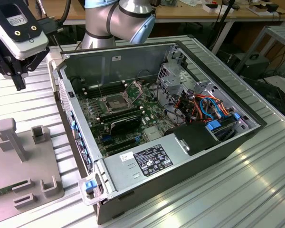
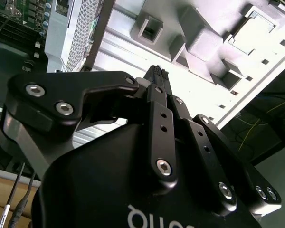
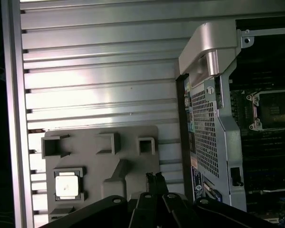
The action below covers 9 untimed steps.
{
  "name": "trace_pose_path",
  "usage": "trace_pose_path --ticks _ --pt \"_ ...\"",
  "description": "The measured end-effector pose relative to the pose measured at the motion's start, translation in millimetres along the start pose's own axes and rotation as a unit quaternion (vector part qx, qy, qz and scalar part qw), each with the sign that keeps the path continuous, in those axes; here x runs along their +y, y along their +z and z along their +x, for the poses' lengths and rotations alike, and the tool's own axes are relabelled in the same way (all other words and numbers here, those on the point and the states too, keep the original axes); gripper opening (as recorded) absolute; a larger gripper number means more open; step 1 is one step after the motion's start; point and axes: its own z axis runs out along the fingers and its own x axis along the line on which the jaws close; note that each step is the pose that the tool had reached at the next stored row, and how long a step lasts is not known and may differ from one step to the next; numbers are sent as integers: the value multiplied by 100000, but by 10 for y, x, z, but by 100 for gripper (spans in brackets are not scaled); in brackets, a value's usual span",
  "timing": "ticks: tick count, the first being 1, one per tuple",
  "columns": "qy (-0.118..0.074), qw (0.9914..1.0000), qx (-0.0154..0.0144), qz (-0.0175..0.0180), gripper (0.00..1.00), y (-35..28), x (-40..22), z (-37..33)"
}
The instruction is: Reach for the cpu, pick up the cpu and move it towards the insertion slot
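Ribbed aluminium counter point(image 1: 228, 190) carries an open computer case point(image 1: 180, 118) and, on the exterior view's left, a grey fixture plate point(image 1: 9, 161). The arm's pincer point(image 1: 20, 84) hangs above the counter beyond the plate, outside the case wall. Both wrist views show the pincer point(image 3: 154, 176) clenched, fingertips point(image 2: 157, 71) together and nothing between them. In the first wrist view the cpu point(image 3: 69, 184) lies flat in a square recess of the fixture plate point(image 3: 133, 156), apart from the pincer. The insertion slot point(image 1: 115, 102) sits on the motherboard point(image 1: 133, 128) inside the case, its dark centre point(image 3: 274, 109) exposed.
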Motion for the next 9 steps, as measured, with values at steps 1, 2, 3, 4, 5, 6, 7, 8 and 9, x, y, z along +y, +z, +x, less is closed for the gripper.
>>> trace_pose_path --ticks 1,2,3,4,5,6,7,8,9 --pt "11 100000 1 1 11 0 0 11" --pt "-1 100000 4 1 11 -1 -3 32" --pt "-6 100000 -1 0 11 -2 -23 98" --pt "-6 100000 -2 -6 11 -3 -44 149" --pt "-7 100000 2 -1 11 -4 -66 191" --pt "-6 100000 2 1 11 -5 -84 229" --pt "-5 100000 -3 -4 11 -5 -104 275" --pt "-4 100000 -1 -3 11 -5 -118 313" --pt "-2 100000 1 -1 11 -6 -131 351"
